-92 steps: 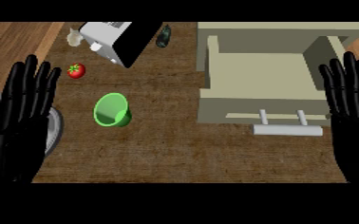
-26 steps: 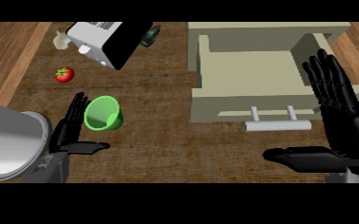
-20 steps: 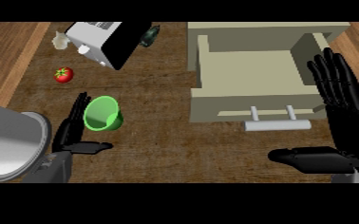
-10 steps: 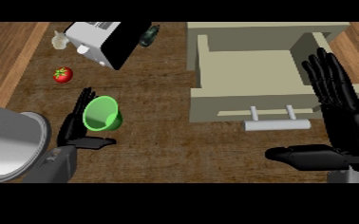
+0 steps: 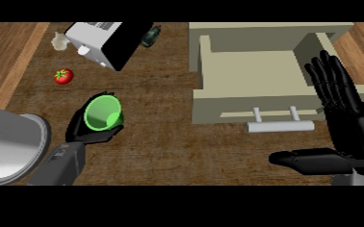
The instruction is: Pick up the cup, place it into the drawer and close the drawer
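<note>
left hand [image 5: 91, 131] sits curled under and around the green cup [image 5: 104, 114], fingers wrapping its lower wall, so it reads as grasping the cup, though whether the cup has left the counter cannot be told from this steep angle. right hand [image 5: 334, 107] is released, fingers straight and spread, thumb stretched out low toward the middle, resting beside the right end of the drawer [image 5: 254, 66]. the cup lies at the left of the wooden counter [image 5: 171, 144], well apart from the drawer, its mouth tipped toward the viewer. the drawer stands pulled out and open, beige inside, nothing visible in it, with its pale bar handle [image 5: 280, 125] on the near face. the step in hand looks like the pick-up, with placing and closing not yet done. the next move probably calls for raising the cup enough to pass over the drawer's left wall, carrying it rightward across the counter, and setting it down inside; the open right hand seems well placed to push the drawer front afterwards. elsewhere on the counter are a small tomato [image 5: 63, 76] above the cup, a white and black toaster [image 5: 108, 42] near the far edge, a small pale garlic bulb beside it, a dark object past the toaster too small to name, and a grey round basin [image 5: 20, 144] at the lower left.
</note>
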You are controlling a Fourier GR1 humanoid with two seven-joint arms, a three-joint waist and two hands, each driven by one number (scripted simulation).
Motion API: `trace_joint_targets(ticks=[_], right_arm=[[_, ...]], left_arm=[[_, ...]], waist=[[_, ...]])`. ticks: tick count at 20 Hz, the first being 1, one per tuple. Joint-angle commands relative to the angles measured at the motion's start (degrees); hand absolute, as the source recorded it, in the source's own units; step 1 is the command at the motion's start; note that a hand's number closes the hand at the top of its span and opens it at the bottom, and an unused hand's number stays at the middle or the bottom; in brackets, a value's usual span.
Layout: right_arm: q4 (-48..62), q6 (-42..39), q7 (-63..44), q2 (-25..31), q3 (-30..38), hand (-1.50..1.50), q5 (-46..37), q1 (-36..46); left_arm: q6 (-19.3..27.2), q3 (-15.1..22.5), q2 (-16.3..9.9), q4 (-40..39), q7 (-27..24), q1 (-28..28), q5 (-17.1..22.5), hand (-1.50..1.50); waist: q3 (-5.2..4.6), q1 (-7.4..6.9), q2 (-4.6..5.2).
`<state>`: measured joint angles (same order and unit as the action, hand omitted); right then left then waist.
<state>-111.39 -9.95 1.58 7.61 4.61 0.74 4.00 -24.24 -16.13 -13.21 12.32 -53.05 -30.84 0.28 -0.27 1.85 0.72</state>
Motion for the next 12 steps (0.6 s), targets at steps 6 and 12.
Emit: trace_joint_targets(ticks=[6, 12], right_arm=[[-0.10, 1.64, -1.73, -0.60, 0.37, -1.50, -0.52, 1.64], [0.38, 0.41, -0.33, 0.49, 0.69, -1.50, -1.02, 0.08]], left_arm=[[-14.23, -0.73, 2.59, 1.33, -3.23, -1.77, 2.99, 1.50], [-9.11, -2.65, 1.33, 4.22, -7.90, 0.18, 4.80, 1.50]], waist=[[-0.01, -0.04, -0.04], [0.06, -0.35, -0.14]])
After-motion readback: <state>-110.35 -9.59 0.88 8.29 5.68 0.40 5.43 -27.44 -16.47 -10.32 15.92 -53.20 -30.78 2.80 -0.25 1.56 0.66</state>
